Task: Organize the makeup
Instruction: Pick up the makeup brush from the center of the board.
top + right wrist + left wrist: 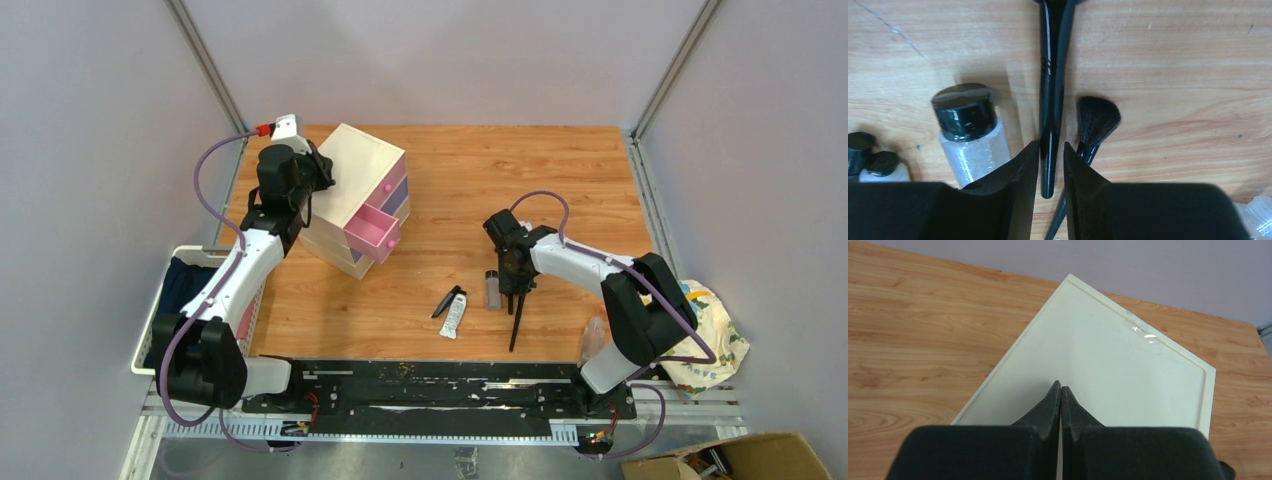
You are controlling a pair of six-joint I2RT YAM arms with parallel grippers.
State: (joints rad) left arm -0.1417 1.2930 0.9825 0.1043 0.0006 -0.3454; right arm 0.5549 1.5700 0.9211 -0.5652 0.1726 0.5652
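Note:
The makeup lies on the wooden table ahead of the right arm: a clear bottle (492,288) with a black cap, a white squeeze tube (454,318), a small black piece (444,300) and a slim black brush (516,325). My right gripper (516,286) is down over the brushes. In the right wrist view it (1051,146) is narrowly open, its jaws astride a black brush handle (1050,75), with a sliver of gap on the right. A fan-tipped brush (1096,120) and the clear bottle (973,135) flank it. My left gripper (318,172) is shut and empty (1061,386) over the cream box top (1108,365).
The cream drawer box (362,165) stands at the back left with one pink drawer (372,230) pulled open. A white basket (150,345) with dark cloth sits at the left edge. A patterned cloth (715,335) and a clear plastic item (592,340) lie at the right.

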